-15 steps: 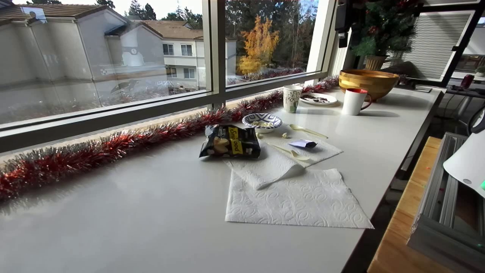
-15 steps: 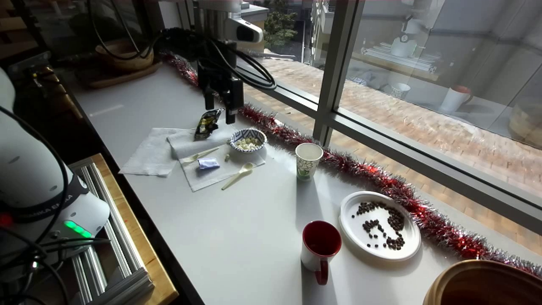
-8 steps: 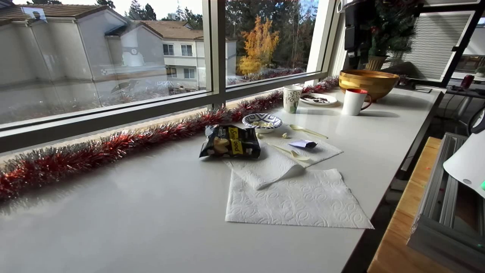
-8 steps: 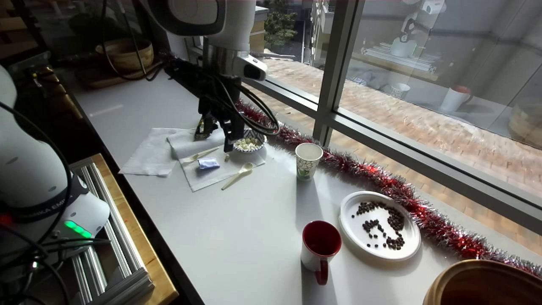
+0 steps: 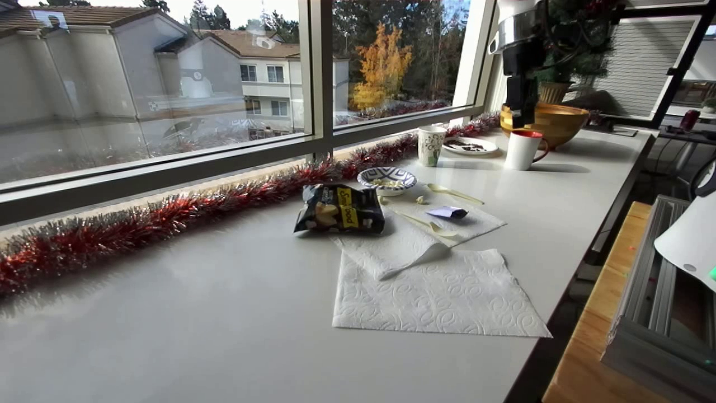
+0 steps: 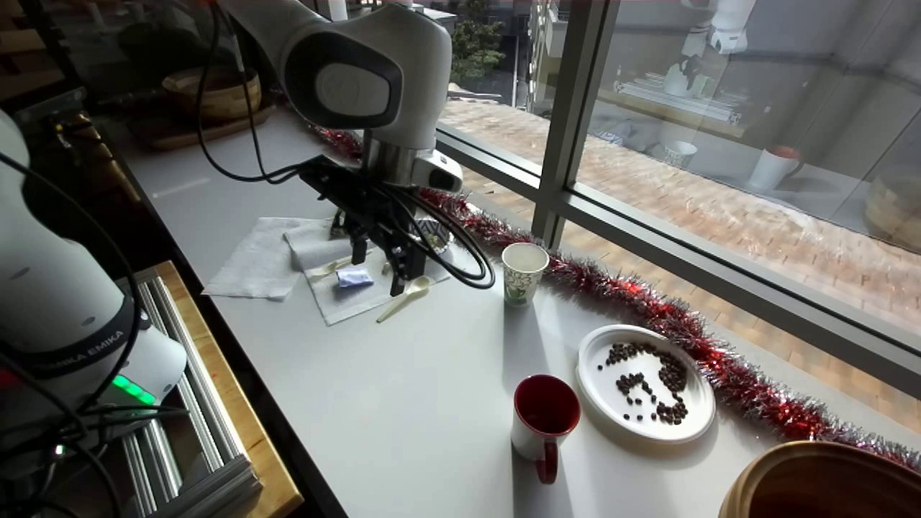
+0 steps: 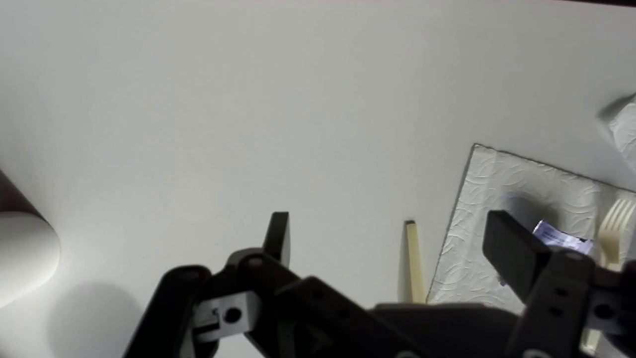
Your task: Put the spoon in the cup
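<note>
Hovering empty-handed near the spoon (image 6: 403, 300)

Left side first, in an exterior view: towels (image 6: 248, 262), and on them lie the fork (image 7: 609, 240) and the packet (image 6: 354, 278); neither is mine to touch. Now my gripper (image 6: 378, 275), up in the air, jaws spread wide, nothing between them. Right at it in this view comes the spoon, lying flat, its handle (image 7: 415, 258) on the table (image 6: 424, 388) just beside the towels; whether the scoop (image 6: 419, 285) rests on their edge, I can't tell. A glance through the wrist view: the handle shows between my fingers (image 7: 514, 248), but well below them, so the turn looks good for a pinch across it. On to the right, the cup (image 6: 524, 277), upright and well apart from the spoon, with the mug (image 6: 543, 421) nearer the lens; I take the cup, not the mug, as my goal, though that's a guess.

So I'm at the reach, by my reading, with the grasp not yet made. Next, I reckon, calls for a small shift from the tip toward the middle of the handle, then straight down, low, before any squeeze, because a thin handle on a flat top gives little to grip.
</note>
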`<state>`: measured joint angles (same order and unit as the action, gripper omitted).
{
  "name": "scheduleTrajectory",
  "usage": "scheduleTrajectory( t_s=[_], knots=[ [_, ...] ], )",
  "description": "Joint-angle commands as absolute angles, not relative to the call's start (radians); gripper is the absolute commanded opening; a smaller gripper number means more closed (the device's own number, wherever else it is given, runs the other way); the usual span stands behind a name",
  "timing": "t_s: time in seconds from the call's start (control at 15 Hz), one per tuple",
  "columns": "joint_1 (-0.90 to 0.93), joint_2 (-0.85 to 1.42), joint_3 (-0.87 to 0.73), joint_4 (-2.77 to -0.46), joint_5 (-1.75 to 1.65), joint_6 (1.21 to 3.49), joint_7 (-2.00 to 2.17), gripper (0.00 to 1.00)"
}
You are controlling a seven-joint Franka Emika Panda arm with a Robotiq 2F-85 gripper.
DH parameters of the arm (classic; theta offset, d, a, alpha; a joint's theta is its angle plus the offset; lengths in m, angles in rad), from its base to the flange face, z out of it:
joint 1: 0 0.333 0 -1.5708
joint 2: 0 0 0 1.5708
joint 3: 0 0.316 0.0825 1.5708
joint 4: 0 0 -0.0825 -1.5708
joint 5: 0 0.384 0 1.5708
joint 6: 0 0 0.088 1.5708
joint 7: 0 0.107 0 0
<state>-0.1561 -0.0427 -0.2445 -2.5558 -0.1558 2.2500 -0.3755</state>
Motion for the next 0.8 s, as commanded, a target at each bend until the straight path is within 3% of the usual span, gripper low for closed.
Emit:
scheduleTrajectory(
  t_s=[0.0,0.73],
  knots=[
    [-0.158,0.061,-0.213,-2.572,-0.137,2.356,-0.39,1.0],
    [-0.171,0.279,-0.082,-2.574,-0.025,2.643,-0.392,1.0]
  ],
)
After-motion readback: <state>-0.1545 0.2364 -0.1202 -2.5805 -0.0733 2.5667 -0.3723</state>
